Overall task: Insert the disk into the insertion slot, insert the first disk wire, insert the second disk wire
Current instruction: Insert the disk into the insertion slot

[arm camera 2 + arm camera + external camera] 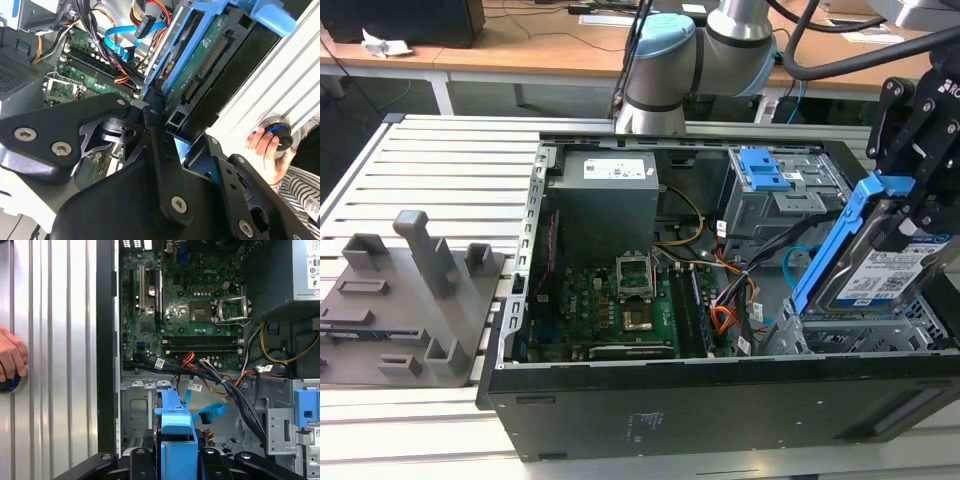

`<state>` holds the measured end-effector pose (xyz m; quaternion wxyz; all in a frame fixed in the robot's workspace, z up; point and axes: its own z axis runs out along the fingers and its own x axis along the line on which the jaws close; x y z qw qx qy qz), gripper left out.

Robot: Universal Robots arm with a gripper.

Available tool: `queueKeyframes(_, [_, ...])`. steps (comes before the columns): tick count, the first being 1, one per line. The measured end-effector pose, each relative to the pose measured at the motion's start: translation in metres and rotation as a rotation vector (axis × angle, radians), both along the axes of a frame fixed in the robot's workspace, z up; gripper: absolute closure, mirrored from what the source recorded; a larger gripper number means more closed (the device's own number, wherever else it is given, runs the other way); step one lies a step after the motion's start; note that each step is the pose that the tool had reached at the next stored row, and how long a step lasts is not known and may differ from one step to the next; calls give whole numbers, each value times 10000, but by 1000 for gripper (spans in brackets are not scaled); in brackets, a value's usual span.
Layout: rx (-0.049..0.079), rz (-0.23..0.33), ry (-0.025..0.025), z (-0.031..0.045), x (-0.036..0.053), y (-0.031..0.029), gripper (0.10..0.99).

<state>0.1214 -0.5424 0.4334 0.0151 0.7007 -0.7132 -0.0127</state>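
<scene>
My gripper [908, 205] is shut on the disk [885, 272], a silver drive with a white label in a blue carrier frame [840, 240]. The disk hangs tilted, one edge low, just above the insertion slot [865, 335], a low grey perforated bay at the case's near corner on the exterior view's right. The second wrist view shows the disk's green circuit side [205, 60] beside my black fingers [152, 125]. In the first wrist view the blue carrier [175, 432] stands over the grey slot floor [136, 412]. A loose blue wire [210, 412] and a black and orange wire bundle [227, 387] lie beside the slot.
The taller grey cage with blue latches [770, 185] stands behind the slot. The motherboard [610, 300] and the power supply [605, 190] take up the case's other side. A grey fixture plate [410, 300] lies outside the case. A person's hand [265, 145] rests on a round button.
</scene>
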Motion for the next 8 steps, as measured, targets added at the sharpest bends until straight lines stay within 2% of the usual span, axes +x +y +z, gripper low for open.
queueKeyframes(8, [2, 0, -1, -106, -6, 0, 722])
